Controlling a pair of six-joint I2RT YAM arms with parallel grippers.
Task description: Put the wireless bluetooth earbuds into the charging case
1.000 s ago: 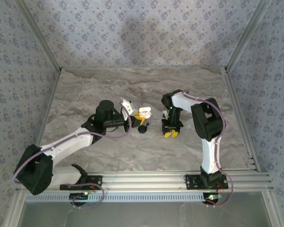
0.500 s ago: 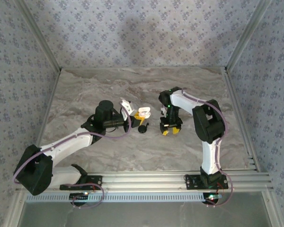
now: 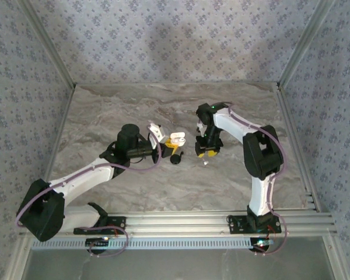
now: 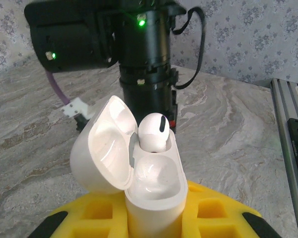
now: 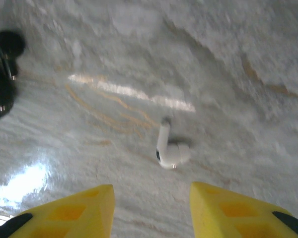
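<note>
Charging case [image 4: 151, 183], one earbud [image 4: 154, 131] seated, is being clamped in left gripper [image 4: 154, 220] jaws. Right gripper [image 5: 151, 198] jaws are being held apart, empty; second earbud [image 5: 170, 151] is lying just ahead.

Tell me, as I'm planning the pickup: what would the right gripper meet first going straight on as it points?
Probably the loose earbud on the table, ahead of the open right gripper; depth is unclear.

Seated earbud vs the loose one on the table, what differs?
Place: the seated earbud sits in the open charging case; the loose earbud lies on the table. Pose: seated earbud stands upright, stem hidden in its socket; loose earbud lies on its side, stem fully exposed. Both are glossy white.
</note>
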